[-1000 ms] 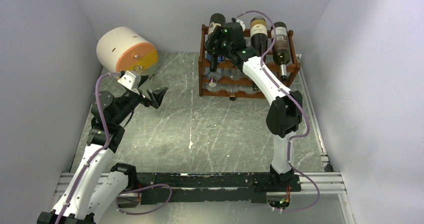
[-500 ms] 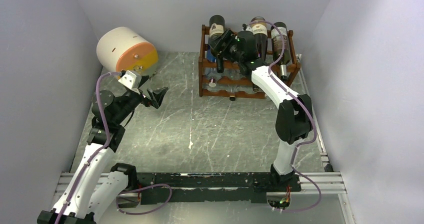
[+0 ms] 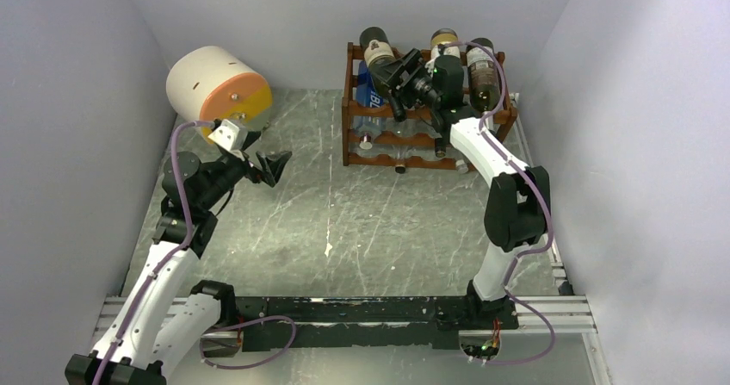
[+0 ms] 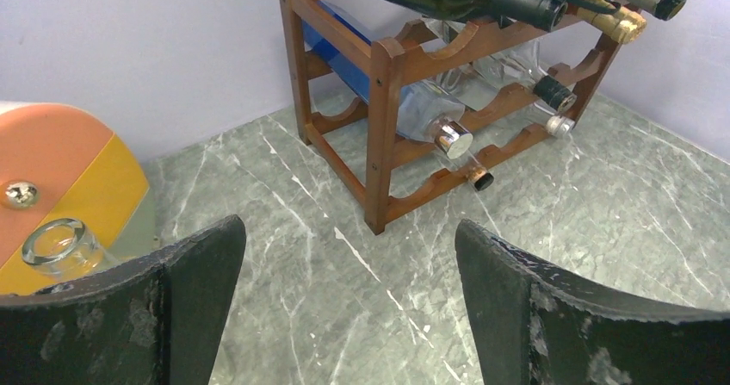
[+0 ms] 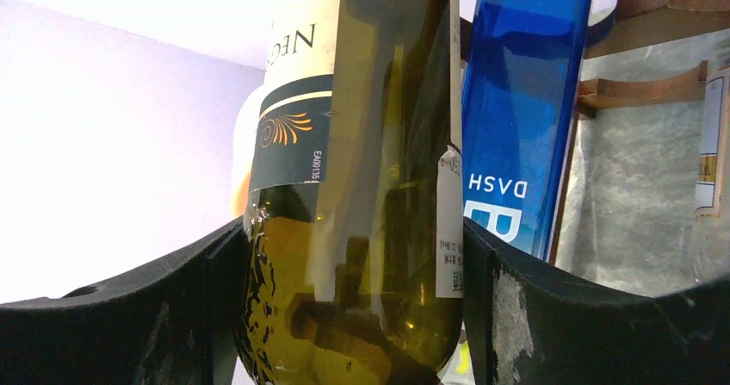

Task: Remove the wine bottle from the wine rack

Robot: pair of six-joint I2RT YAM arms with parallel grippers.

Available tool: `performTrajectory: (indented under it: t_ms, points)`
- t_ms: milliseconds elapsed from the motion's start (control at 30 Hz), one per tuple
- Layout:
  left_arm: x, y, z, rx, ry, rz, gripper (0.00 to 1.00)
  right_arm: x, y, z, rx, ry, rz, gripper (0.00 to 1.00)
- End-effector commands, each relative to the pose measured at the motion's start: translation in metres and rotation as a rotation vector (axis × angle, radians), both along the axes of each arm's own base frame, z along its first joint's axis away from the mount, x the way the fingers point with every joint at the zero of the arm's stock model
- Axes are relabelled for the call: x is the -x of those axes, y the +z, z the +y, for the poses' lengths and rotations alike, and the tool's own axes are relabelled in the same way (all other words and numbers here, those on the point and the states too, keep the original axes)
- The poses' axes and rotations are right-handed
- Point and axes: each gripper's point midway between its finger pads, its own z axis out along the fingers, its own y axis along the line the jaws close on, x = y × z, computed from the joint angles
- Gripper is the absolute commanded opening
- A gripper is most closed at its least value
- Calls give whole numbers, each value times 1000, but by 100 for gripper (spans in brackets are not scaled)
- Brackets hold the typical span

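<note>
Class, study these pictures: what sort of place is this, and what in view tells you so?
Probably a robot test cell: plain walls box in a marble-patterned table, two arms are bolted to a rail at its edge, and a stocked wine rack stands as a prop.

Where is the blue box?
In the top view the blue box lies at the left end of the wine rack at the back, just under the top wine bottle.

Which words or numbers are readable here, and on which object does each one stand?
"NE", rest cut off: wine bottle label.
"EA00135": same label, sideways.
"DASH", "LIME": blue container.
White tag on the wine bottle: too small to read.
Other bottles on the wine rack: labels blurred.
</note>
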Motion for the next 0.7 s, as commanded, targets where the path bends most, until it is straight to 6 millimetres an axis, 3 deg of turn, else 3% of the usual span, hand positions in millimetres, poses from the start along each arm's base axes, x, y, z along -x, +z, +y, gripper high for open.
performTrajectory:
  t_ms: [0, 200, 367, 533, 667]
  points:
    - [4, 6, -7, 11, -50, -33, 95, 13, 86, -4, -146, 77, -217, 0]
    - [5, 4, -9, 10, -65, -38, 95, 15, 84, -1, -216, 131, -166, 0]
    - [3, 0, -13, 13, -84, -22, 94, 22, 95, 2, -258, 178, -167, 0]
    - [9, -1, -24, 16, -159, -27, 95, 41, 108, 6, -258, 242, -160, 0]
    - [23, 3, -35, 11, -242, -88, 97, 68, 111, 6, -226, 309, -145, 0]
